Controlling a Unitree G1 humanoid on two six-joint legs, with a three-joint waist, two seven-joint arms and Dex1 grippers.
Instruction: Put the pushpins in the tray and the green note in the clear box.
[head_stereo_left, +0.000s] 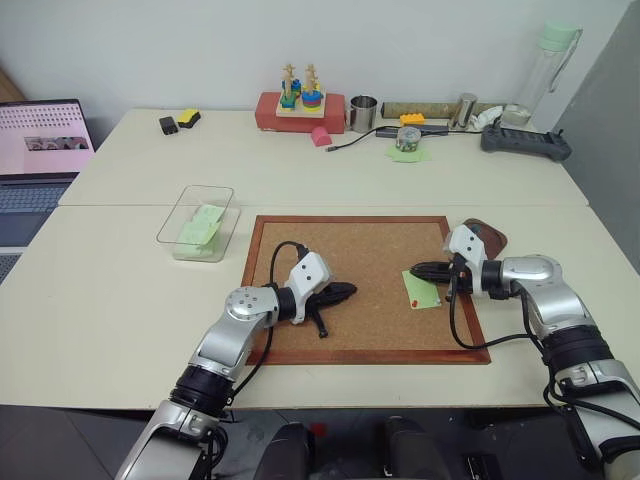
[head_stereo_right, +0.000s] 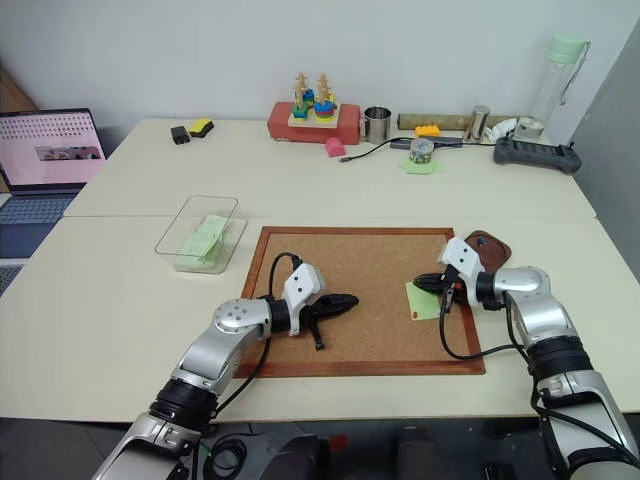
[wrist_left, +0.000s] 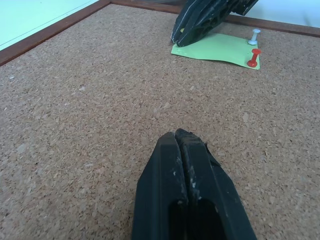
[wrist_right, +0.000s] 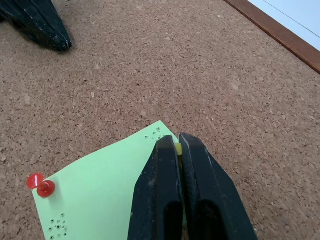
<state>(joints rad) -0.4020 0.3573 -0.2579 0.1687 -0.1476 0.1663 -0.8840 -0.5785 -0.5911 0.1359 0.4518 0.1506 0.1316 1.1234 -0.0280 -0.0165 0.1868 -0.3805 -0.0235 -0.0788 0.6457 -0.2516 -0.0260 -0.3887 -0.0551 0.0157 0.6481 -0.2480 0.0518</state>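
The green note (head_stereo_left: 424, 292) lies flat on the corkboard (head_stereo_left: 365, 250) near its right edge. A red pushpin (wrist_right: 39, 184) stands in the note's near corner. My right gripper (wrist_right: 176, 144) reaches over the note's far corner and is shut on the yellow pushpin (wrist_right: 178, 149), of which a sliver shows between the fingertips. The dark brown tray (head_stereo_left: 490, 234) sits just behind that gripper, off the board's right corner. The clear box (head_stereo_left: 196, 222) stands left of the board with green paper inside. My left gripper (head_stereo_left: 346, 292) rests shut and empty over the middle of the board.
A small white pin (wrist_left: 255, 36) stands by the note's edge. A laptop (head_stereo_left: 38, 150) sits at the far left. Along the back are a red block with a stacking toy (head_stereo_left: 298, 105), a metal cup (head_stereo_left: 363, 113), a tin on green paper (head_stereo_left: 408, 140) and a tall bottle (head_stereo_left: 545, 70).
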